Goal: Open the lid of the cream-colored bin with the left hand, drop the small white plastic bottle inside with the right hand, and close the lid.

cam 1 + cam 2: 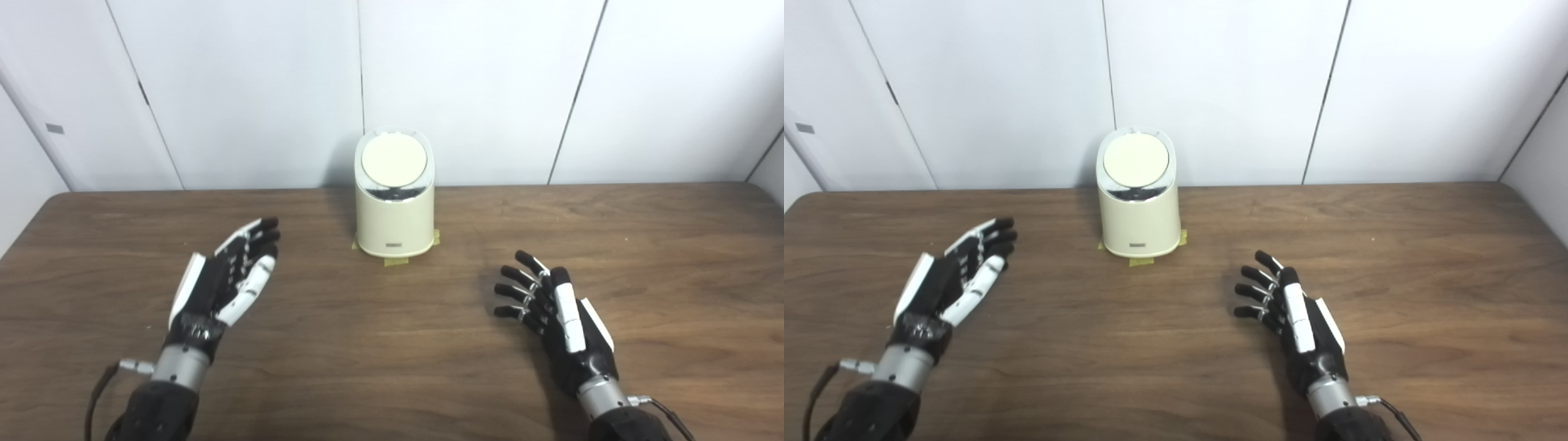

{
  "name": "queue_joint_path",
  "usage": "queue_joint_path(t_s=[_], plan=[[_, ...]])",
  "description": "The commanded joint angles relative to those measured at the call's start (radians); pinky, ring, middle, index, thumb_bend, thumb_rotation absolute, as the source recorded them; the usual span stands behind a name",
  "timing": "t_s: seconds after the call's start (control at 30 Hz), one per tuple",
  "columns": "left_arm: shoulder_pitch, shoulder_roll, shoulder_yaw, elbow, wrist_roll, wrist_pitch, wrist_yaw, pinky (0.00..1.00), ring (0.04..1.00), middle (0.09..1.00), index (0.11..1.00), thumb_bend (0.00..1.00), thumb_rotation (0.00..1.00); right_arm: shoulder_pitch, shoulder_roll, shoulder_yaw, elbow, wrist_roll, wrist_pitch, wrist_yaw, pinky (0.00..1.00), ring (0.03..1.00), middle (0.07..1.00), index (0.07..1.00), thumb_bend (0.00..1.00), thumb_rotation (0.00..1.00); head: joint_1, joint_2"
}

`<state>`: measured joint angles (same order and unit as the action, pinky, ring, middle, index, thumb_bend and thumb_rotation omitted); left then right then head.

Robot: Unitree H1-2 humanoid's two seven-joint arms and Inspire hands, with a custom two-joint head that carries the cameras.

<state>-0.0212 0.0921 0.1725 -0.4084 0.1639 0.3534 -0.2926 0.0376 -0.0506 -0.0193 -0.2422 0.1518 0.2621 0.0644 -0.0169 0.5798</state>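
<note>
The cream-colored bin (394, 208) stands upright at the back middle of the table, its round lid (394, 158) down and shut. Yellow tape shows under its base. My left hand (229, 278) hovers over the table to the front left of the bin, fingers apart, holding nothing. My right hand (551, 309) is to the front right of the bin, fingers spread, holding nothing. No small white plastic bottle shows in either view. The bin also shows in the right eye view (1138, 196).
The brown wooden table (392, 343) runs across the whole view. White wall panels (465, 86) stand right behind the bin. The table's back corners are rounded.
</note>
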Motion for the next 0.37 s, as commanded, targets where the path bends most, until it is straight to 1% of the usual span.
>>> queue_joint_path(t_s=[0.0,0.1,0.2,0.27,0.33], plan=[[-0.001,-0.026,0.029,-0.003,-0.085,-0.010,0.043,0.81,0.822,0.837,0.882,0.37,0.70,-0.027,0.004,0.000,-0.050,-0.004,-0.039,-0.001,0.60,0.764,0.825,0.879,0.62,0.96,-0.001,0.001],[0.025,-0.052,0.052,0.016,-0.162,-0.031,0.076,0.84,0.838,0.850,0.886,0.39,0.72,-0.021,0.008,-0.002,-0.058,-0.020,-0.061,-0.007,0.60,0.761,0.817,0.880,0.62,0.97,-0.005,0.004],[0.047,-0.056,0.046,0.028,-0.194,-0.061,0.096,0.83,0.844,0.855,0.888,0.37,0.79,-0.013,0.023,-0.008,-0.062,-0.039,-0.113,-0.025,0.60,0.758,0.802,0.864,0.59,0.97,-0.013,0.007],[0.062,-0.062,0.035,0.034,-0.208,-0.079,0.110,0.84,0.852,0.860,0.887,0.38,0.79,-0.009,0.029,-0.008,-0.055,-0.058,-0.161,-0.036,0.61,0.768,0.797,0.855,0.57,0.97,-0.014,0.009],[0.080,-0.077,0.024,0.048,-0.223,-0.110,0.125,0.85,0.853,0.861,0.884,0.37,0.76,-0.003,0.034,-0.010,-0.048,-0.084,-0.203,-0.048,0.62,0.773,0.800,0.854,0.57,0.98,-0.015,0.012]])
